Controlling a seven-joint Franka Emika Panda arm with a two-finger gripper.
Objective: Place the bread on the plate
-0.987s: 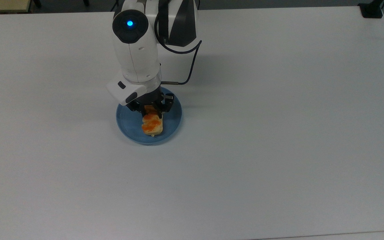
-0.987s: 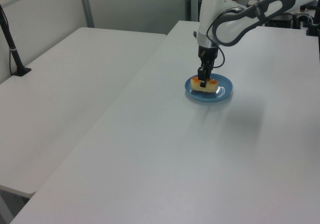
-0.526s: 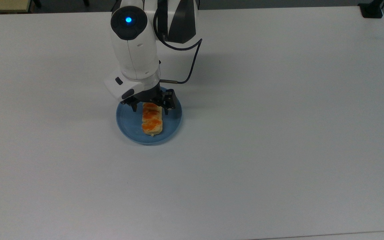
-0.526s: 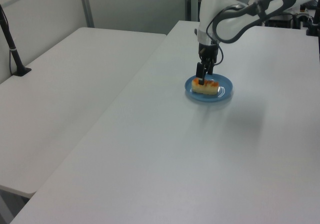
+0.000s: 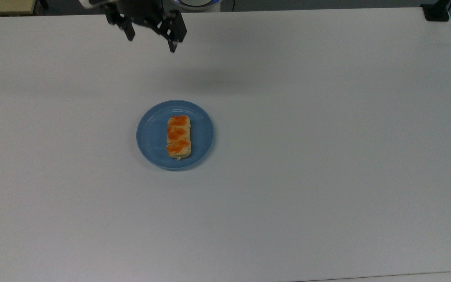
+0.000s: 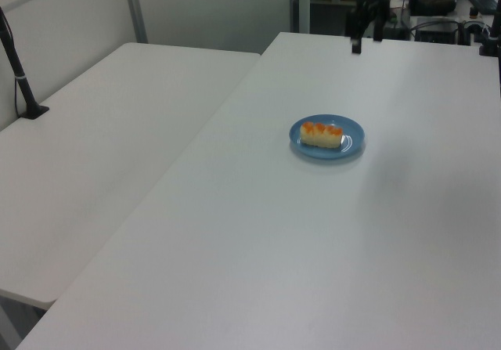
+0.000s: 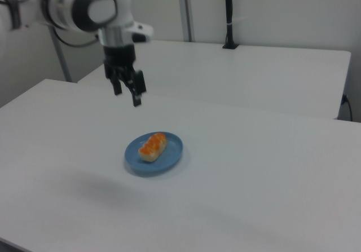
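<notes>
The bread [image 5: 178, 136] lies flat on the blue plate [image 5: 152, 138], lengthwise across its middle, orange ridges up. It also shows as the bread [image 6: 322, 134] on the plate [image 6: 352, 138], and as the bread [image 7: 152, 145] on the plate [image 7: 172, 149]. My gripper [image 5: 152, 40] hangs high above the table, far from the plate toward the top view's upper edge. It is open with nothing between its fingers. In the right view the gripper [image 7: 127, 94] floats above and to the left of the plate, and the gripper [image 6: 366, 43] sits near the left view's top edge.
The plate stands on a wide white table [image 5: 327, 156]. A second white table [image 6: 102, 131] adjoins it on the left view's left, with a black pole [image 6: 17, 72] clamped to it. A black clamp [image 5: 436, 11] sits at the top view's upper right corner.
The gripper opened, let go of the bread on the plate, then rose and drew well away toward the top view's upper edge. The bread stays on the plate.
</notes>
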